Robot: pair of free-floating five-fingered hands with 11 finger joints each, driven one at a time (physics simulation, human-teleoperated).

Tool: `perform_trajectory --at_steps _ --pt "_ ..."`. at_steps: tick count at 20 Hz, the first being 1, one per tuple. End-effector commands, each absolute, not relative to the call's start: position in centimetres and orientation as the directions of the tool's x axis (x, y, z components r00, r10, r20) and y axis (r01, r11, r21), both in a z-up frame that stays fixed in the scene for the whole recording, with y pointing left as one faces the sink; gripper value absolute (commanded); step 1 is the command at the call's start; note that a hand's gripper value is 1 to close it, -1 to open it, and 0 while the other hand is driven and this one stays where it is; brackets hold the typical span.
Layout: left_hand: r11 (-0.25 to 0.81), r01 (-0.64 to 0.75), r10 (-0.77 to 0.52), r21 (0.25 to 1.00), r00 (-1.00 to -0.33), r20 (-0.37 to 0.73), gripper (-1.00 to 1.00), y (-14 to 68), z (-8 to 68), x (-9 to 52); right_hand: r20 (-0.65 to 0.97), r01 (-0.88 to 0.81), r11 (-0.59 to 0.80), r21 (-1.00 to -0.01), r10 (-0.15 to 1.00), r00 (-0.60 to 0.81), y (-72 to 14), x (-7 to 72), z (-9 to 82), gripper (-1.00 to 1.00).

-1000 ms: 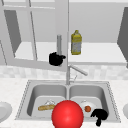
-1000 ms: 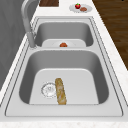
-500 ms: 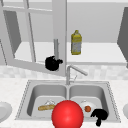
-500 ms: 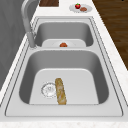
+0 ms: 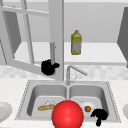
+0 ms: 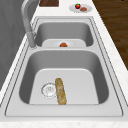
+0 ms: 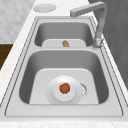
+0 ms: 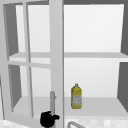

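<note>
The left hand is curled round the lower end of the cabinet door handle, on the open glass door left of the yellow bottle on the shelf. The right hand hangs at the sink's near right rim, fingers loosely curled, holding nothing, beside a red ball.

Yellow bottle upright on lower cabinet shelf, well right of door post. Double sink below w/ faucet at rear divider, spout angled right. Baguette in left basin, touching drain. White plate in right basin w/ small orange-red food item on it. Big red ball at front edge, centre. Plates on table at far left & far right, latter w/ strawberry & brownish piece.
</note>
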State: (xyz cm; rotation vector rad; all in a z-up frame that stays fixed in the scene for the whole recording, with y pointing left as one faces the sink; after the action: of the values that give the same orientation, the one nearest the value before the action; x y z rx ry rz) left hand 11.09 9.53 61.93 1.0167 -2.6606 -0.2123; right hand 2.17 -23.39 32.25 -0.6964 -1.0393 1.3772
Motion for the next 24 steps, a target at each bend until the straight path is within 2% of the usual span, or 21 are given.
perform_trajectory --at_steps 1,24 --pt "0.727 -0.627 -0.680 0.281 -0.713 0.168 1.00 12.2 59.3 9.5 0.179 -0.441 0.115 -0.890 0.978 -0.106 -23.4 2.2 32.3 0.00" --pt "0.797 -0.531 -0.582 0.288 -0.803 0.129 1.00 19.8 58.7 0.1 0.179 -0.441 0.115 -0.890 0.978 -0.106 -23.4 2.2 32.3 0.00"
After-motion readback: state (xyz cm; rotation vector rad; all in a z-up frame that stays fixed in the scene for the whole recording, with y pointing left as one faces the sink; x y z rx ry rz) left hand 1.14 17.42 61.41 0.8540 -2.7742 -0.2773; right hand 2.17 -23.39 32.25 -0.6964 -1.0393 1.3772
